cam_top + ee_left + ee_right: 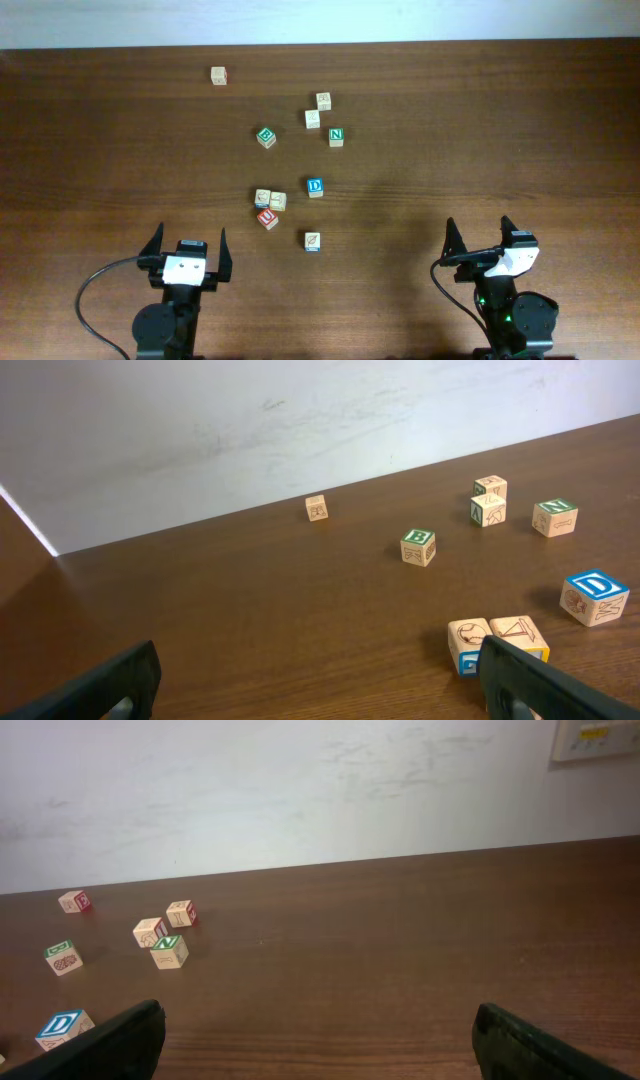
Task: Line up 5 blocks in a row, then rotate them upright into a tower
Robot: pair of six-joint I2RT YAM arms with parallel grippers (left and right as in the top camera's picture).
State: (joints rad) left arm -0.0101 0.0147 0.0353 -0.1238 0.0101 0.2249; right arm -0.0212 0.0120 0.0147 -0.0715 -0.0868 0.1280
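Blocks, wooden, five of ten. Landmark: blue D cube (315, 187). Pale pair (270, 200), touching, to D's left; red U cube (267, 219) just beside them, nearer me; pale single (313, 241) nearer me than D. Likely light, rigid, smooth-faced: pinch opposite flat sides. My left claw (190, 235) and right claw (479, 228): both spread, empty.

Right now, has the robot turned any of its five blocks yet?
Done: nothing I can point to; one moment cannot show turning. In hand: nothing. The left gripper and right gripper are both open, empty and back from the blocks. Left: seemingly all five: the red U block, the blue D block, the left pale block and right pale block side by side, and the lone pale block.
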